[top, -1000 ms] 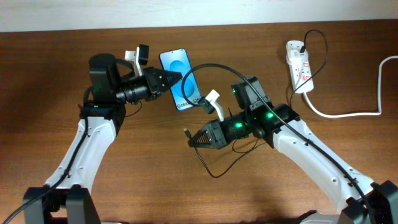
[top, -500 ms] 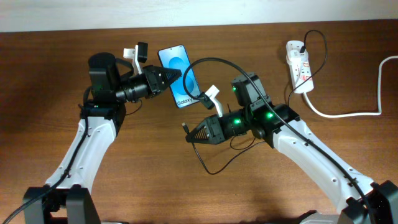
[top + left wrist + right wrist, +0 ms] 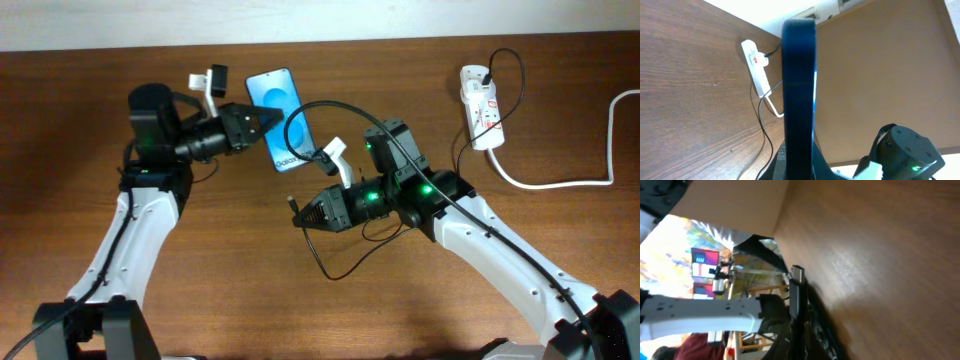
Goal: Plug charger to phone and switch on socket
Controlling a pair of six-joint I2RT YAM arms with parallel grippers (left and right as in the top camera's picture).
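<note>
Both claws are clamped: the left claw (image 3: 266, 122) holds the phone (image 3: 280, 95) above the desk, its long axis aimed at the right claw (image 3: 303, 213), which pinches the charger (image 3: 293, 203) tip near the phone's bottom edge.

Phone (image 3: 799, 90): I've got it edge-on, a dark upright slab down mid-frame, with blue glow along its right edge.
Left gripper (image 3: 799, 167): dark fingers on either side of the phone's lower end, clamped on it.
Socket (image 3: 756, 67): white, lying on the table (image 3: 690, 100), red switch showing.
Charger (image 3: 765, 60): black plug in the socket, thin cable trailing toward me.
Cord (image 3: 771, 103): thick and white, leaving the socket's near end.
Right arm (image 3: 905, 150): bottom right, green light on.
</note>
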